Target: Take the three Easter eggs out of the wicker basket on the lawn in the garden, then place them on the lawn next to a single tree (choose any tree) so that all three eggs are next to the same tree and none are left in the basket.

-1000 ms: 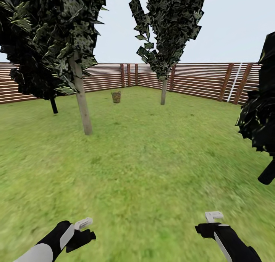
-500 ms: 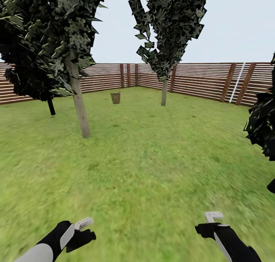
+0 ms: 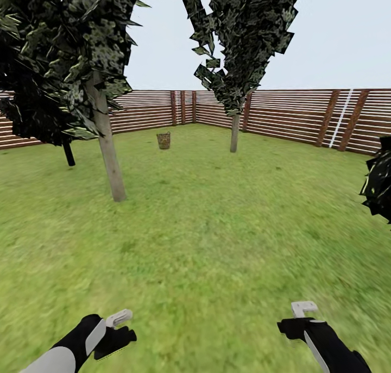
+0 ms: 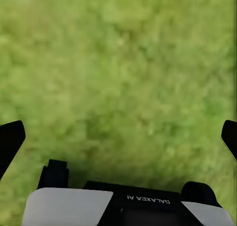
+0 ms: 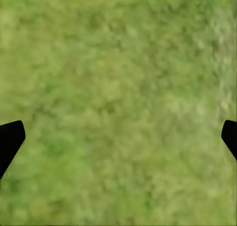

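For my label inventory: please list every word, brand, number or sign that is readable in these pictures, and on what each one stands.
"GALAXEA AI": white letters, shown upside down, on the black housing of the left gripper, in the left wrist view.
No other text is visible anywhere else.

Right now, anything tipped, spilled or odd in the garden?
Nothing stands out. The basket stands upright on the lawn far ahead, between two trees. No eggs on the grass that I can make out; its contents are too small to tell.

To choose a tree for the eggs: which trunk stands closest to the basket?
The thin trunk right of the basket, near the fence; the others stand further away.
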Robot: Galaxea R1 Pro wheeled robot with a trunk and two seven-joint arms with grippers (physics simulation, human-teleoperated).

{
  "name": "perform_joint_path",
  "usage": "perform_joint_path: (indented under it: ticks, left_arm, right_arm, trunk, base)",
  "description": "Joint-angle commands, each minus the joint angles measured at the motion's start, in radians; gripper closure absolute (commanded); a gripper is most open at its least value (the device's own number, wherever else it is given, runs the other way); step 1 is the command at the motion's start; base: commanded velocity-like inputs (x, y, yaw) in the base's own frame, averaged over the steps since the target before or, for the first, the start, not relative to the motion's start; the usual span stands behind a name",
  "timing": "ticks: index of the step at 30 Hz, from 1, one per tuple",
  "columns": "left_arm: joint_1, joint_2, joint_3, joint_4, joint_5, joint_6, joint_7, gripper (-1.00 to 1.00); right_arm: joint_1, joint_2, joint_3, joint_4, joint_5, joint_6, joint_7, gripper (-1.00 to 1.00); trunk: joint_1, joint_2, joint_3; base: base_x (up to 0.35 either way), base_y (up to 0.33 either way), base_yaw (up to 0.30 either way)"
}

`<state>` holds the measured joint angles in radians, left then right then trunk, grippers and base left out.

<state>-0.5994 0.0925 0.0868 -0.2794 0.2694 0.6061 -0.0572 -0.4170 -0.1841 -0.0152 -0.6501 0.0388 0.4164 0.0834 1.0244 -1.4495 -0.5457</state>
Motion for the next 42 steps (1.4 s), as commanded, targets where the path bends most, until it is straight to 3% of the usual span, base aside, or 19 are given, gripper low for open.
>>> perform_joint_path:
  ticks: [1,42]
  left_arm:
    - [0.000,0.000,0.008,-0.001,-0.006,0.006,-0.004,-1.00]
    - [0.000,-0.003,0.008,-0.001,-0.006,0.006,-0.004,-1.00]
  right_arm:
    - [0.000,0.000,-0.002,-0.002,0.005,0.005,0.006,-1.00]
    - [0.000,0.020,-0.002,0.001,0.009,0.007,0.005,-1.00]
  trunk:
    - [0.001,0.000,-0.001]
    - [0.001,0.000,-0.001]
  base:
    - [0.344,0.000,0.000]
    - [0.344,0.000,0.000]
